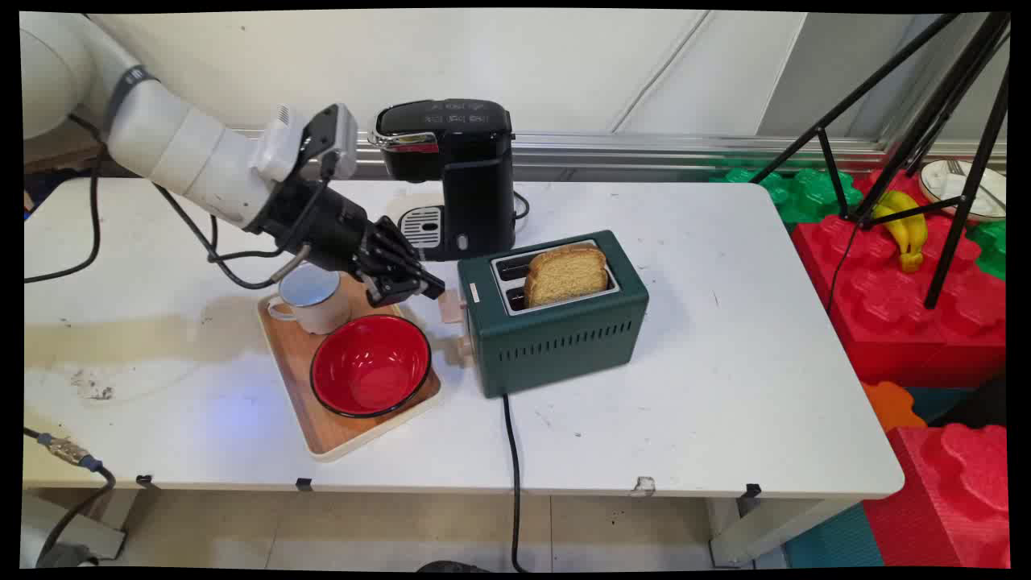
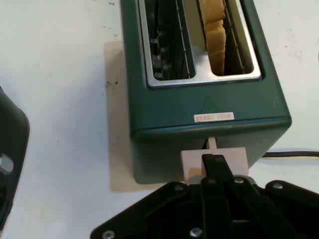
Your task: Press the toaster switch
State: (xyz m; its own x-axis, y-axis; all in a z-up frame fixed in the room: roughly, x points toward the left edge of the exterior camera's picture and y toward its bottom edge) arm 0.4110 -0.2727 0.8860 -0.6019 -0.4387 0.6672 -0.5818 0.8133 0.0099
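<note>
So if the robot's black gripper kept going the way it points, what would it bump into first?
Probably the toaster's pale lever. The gripper points at the green toaster's end, its tip right at the lever; whether they touch is unclear.

White table (image 1: 725, 387), bearing a green toaster (image 1: 564, 338), a black coffee machine (image 1: 455, 173) behind it, and a wooden tray (image 1: 330, 431) beside.

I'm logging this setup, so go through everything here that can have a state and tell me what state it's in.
toaster: bread raised in one slot, other slot empty
toaster lever: up, fingertips on it
gripper: shut
red bowl: empty, upright on the wooden tray
white mug: upright on tray
coffee maker: lid closed
</note>
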